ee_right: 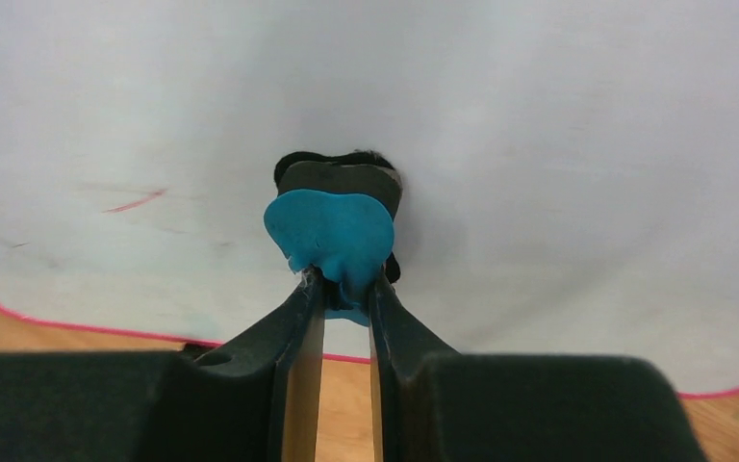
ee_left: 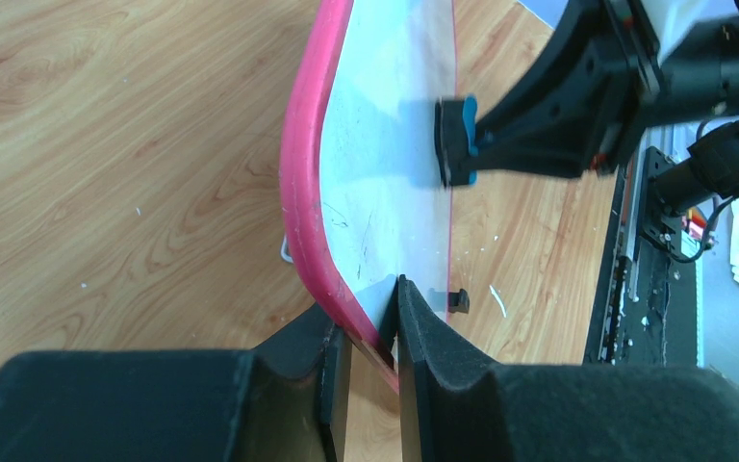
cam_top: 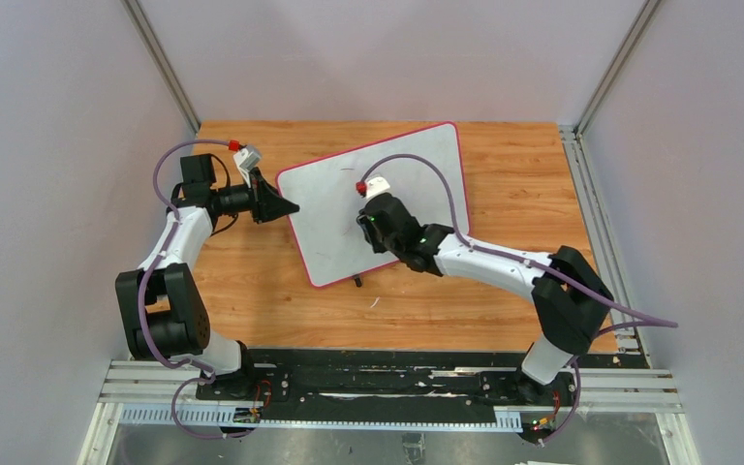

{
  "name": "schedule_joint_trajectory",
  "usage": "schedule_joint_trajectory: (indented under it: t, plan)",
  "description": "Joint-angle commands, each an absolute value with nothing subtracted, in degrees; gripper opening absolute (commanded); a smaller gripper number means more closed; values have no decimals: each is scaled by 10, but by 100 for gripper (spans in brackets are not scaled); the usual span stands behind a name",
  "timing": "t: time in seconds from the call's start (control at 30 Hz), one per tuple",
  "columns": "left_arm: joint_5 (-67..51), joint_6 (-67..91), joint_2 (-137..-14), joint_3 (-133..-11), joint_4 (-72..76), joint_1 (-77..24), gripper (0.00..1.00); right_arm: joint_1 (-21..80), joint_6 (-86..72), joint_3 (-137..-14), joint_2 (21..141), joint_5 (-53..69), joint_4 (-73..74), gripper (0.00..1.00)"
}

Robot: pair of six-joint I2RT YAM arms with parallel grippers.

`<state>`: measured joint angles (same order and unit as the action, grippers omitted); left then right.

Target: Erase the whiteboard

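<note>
Pink-rimmed whiteboard [ee_left: 385, 144], rim inside left gripper [ee_left: 370, 332]

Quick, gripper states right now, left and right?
Left gripper: closed on the pink-red rim of the grey-white rounded whiteboard.
Right gripper: closed on the small blue eraser with a black pad.

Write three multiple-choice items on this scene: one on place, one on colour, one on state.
1. The left gripper grips the whiteboard by:
A its rim
B its middle
C a foot

2. Top colour of the eraser:
A yellow
B blue
C green

3. The right gripper is:
A open
B shut on nothing
C shut on the eraser

Key: 1A, the rim sits in its shut jaws; 2B, blue shows in both wrist views; 3C, it pinches the eraser.
</note>
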<state>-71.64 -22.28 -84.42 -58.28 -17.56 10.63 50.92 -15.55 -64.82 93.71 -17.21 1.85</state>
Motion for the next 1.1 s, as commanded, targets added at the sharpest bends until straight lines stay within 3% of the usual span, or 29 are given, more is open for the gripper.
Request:
schedule_joint_trajectory:
  t: [0.0,0.27,0.77,1.07]
  plan:
    - [-657,-283,-840,-579,-168,106,0,456,-132,-615,896,-243,23,1]
    - [-657,-285,-842,-579,-170,106,0,464,-151,-624,906,-197,17,1]
    - [-659,-281,-839,-580,-169,105,0,643,-165,-789,1058,-197,33,1]
    - [-660,-285,-841,-578,-171,106,0,600,-150,-743,1025,-230,39,1]
